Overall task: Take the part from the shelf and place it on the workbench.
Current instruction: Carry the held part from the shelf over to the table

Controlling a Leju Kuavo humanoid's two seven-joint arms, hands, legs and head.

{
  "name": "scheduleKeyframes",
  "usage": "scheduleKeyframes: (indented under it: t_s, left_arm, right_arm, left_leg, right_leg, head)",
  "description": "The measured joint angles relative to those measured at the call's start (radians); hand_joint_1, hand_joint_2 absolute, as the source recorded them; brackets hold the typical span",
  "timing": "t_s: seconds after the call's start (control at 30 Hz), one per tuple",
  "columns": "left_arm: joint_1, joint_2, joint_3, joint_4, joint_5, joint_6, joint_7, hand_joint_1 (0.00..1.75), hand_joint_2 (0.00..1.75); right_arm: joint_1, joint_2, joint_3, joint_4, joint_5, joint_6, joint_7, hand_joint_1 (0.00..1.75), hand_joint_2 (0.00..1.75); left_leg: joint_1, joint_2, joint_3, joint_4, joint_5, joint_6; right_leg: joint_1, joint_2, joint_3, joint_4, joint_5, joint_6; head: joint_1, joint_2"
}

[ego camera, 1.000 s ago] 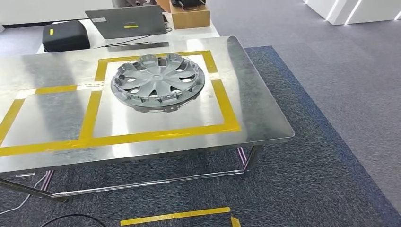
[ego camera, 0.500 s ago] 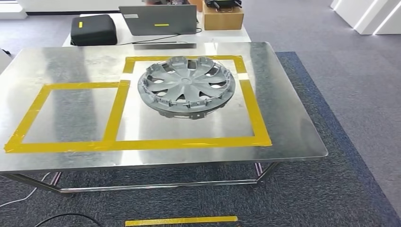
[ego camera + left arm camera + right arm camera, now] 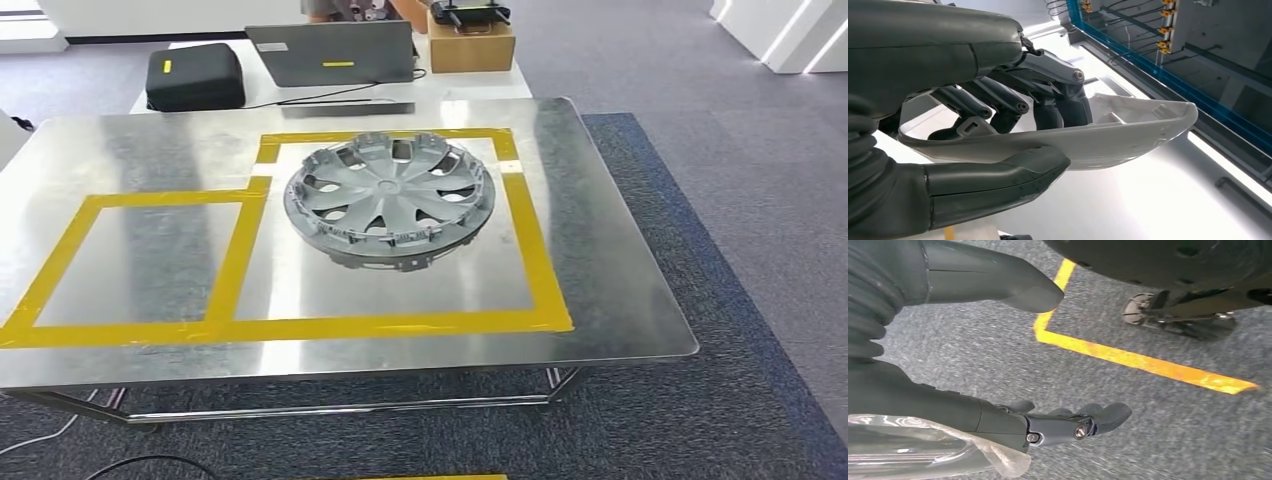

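Part (image 3: 1128, 132), a pale moulded shell, is clamped in the left hand (image 3: 998, 135), thumb beneath its rim and fingers (image 3: 1063, 100) curled over the top edge. The right hand (image 3: 998, 365) hangs above grey carpet and yellow floor tape (image 3: 1143, 362), thumb and fingers apart, holding nothing. Over the last second the head view has swung and closed in: the steel workbench (image 3: 620, 290) now sits squarer in frame, a camera shift, not movement of objects. A grey wheel cover (image 3: 388, 198) occupies the larger taped square (image 3: 530, 240); the smaller taped square (image 3: 60, 260) lies at its 9 o'clock. Judged from this, the robot is lining up on the bench, with placing not yet done.
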Motion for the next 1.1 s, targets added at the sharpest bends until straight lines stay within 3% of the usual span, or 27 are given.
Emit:
scheduleKeyframes:
  t_s: [0.07,0.2,0.27,0.3,0.37,0.4,0.43,0.47,0.5,0.57,0.6,0.73,0.93,1.1]
  left_arm:
    - [-0.002,0.000,0.014,0.006,0.010,-0.007,0.000,1.75,1.75]
    - [-0.002,-0.002,0.041,0.016,0.015,-0.027,0.001,1.75,1.75]
    - [-0.002,-0.004,0.051,0.018,0.015,-0.031,0.001,1.75,1.75]
    - [-0.003,-0.006,0.055,0.019,0.014,-0.034,0.001,1.75,1.75]
    - [-0.005,-0.009,0.060,0.022,0.013,-0.046,0.001,1.75,1.75]
    - [-0.006,-0.012,0.062,0.023,0.012,-0.054,0.001,1.75,1.75]
    - [-0.007,-0.016,0.067,0.026,0.011,-0.064,0.001,1.75,1.75]
    - [-0.009,-0.021,0.075,0.029,0.009,-0.078,0.001,1.75,1.75]
    - [-0.011,-0.027,0.087,0.032,0.007,-0.095,0.001,1.75,1.75]
    - [-0.020,-0.042,0.118,0.040,0.002,-0.141,0.001,1.75,1.75]
    - [-0.027,-0.047,0.135,0.044,-0.002,-0.168,0.003,1.75,1.75]
    - [-0.080,-0.059,0.238,0.082,-0.058,-0.326,0.046,1.75,1.75]
    - [-0.178,-0.047,0.393,0.179,-0.129,-0.440,0.104,1.75,1.75]
    - [-0.254,0.008,0.454,0.284,-0.202,-0.476,0.158,1.75,1.75]
  right_arm:
    - [-0.001,-0.002,0.000,0.001,-0.001,0.003,-0.004,0.00,1.75]
    - [-0.004,-0.003,0.000,0.001,-0.001,0.009,-0.011,0.00,1.75]
    - [-0.005,-0.004,0.000,0.001,-0.001,0.009,-0.012,0.00,1.75]
    - [-0.006,-0.004,0.000,0.000,-0.001,0.009,-0.013,0.00,1.75]
    - [-0.004,-0.003,0.000,0.000,-0.002,0.010,-0.014,0.00,1.75]
    - [-0.003,-0.003,0.000,0.000,-0.003,0.011,-0.014,0.00,1.75]
    - [-0.002,-0.003,0.000,0.000,-0.004,0.011,-0.015,0.00,1.75]
    - [-0.001,-0.003,0.000,0.000,-0.005,0.011,-0.015,0.00,1.75]
    - [-0.001,-0.004,0.000,0.000,-0.006,0.011,-0.015,0.00,1.75]
    - [-0.001,-0.005,0.000,0.000,-0.006,0.012,-0.016,0.00,1.75]
    - [-0.001,-0.006,0.000,0.000,-0.005,0.013,-0.017,0.00,1.75]
    - [-0.001,-0.009,0.000,0.000,0.004,0.024,-0.021,0.00,1.75]
    - [-0.005,-0.016,0.004,-0.001,0.020,0.033,-0.024,0.00,1.75]
    - [-0.008,-0.025,0.015,-0.003,0.031,0.041,-0.022,0.00,1.75]
  left_leg:
    - [-0.002,0.006,0.037,-0.096,0.043,0.001]
    - [-0.007,0.005,0.048,-0.127,0.025,0.033]
    - [-0.006,0.004,0.058,-0.135,0.022,0.048]
    - [-0.006,0.005,0.064,-0.138,0.019,0.054]
    - [-0.012,0.006,0.072,-0.139,0.013,0.066]
    - [-0.017,0.005,0.076,-0.139,0.008,0.070]
    - [-0.020,0.004,0.082,-0.138,0.004,0.074]
    - [-0.024,0.001,0.090,-0.139,-0.002,0.076]
    - [-0.027,-0.001,0.101,-0.139,-0.009,0.077]
    - [-0.033,-0.004,0.118,-0.139,-0.025,0.075]
    - [-0.034,-0.005,0.122,-0.138,-0.031,0.073]
    - [-0.036,-0.006,0.126,-0.143,-0.034,0.070]
    - [-0.036,-0.005,0.131,-0.155,-0.033,0.067]
    - [-0.036,-0.006,0.133,-0.159,-0.030,0.061]
  right_leg:
    - [-0.001,0.000,0.010,0.000,-0.015,0.014]
    - [0.001,-0.005,0.019,-0.018,-0.022,0.038]
    - [0.001,-0.005,0.010,0.013,-0.043,0.043]
    - [0.002,-0.003,-0.016,0.063,-0.066,0.043]
    - [0.006,-0.001,-0.107,0.217,-0.124,0.040]
    - [0.009,0.000,-0.153,0.281,-0.137,0.037]
    - [0.013,0.000,-0.184,0.314,-0.131,0.033]
    - [0.017,0.001,-0.194,0.302,-0.099,0.026]
    - [0.022,0.002,-0.185,0.253,-0.050,0.017]
    - [0.032,0.005,-0.138,0.122,0.035,-0.005]
    - [0.035,0.006,-0.118,0.076,0.054,-0.011]
    - [0.037,0.008,-0.098,0.037,0.058,0.002]
    - [0.037,0.010,-0.098,0.037,0.053,-0.005]
    - [0.037,0.009,-0.097,0.037,0.054,-0.007]
  head:
    - [-0.005,0.000]
    - [0.000,0.000]
    - [0.003,0.000]
    - [0.005,0.000]
    - [0.007,0.000]
    - [0.007,0.000]
    - [0.007,0.000]
    - [0.007,0.000]
    - [0.007,0.000]
    - [0.004,0.000]
    - [0.002,0.000]
    - [-0.003,0.000]
    - [-0.003,0.000]
    - [-0.003,0.000]
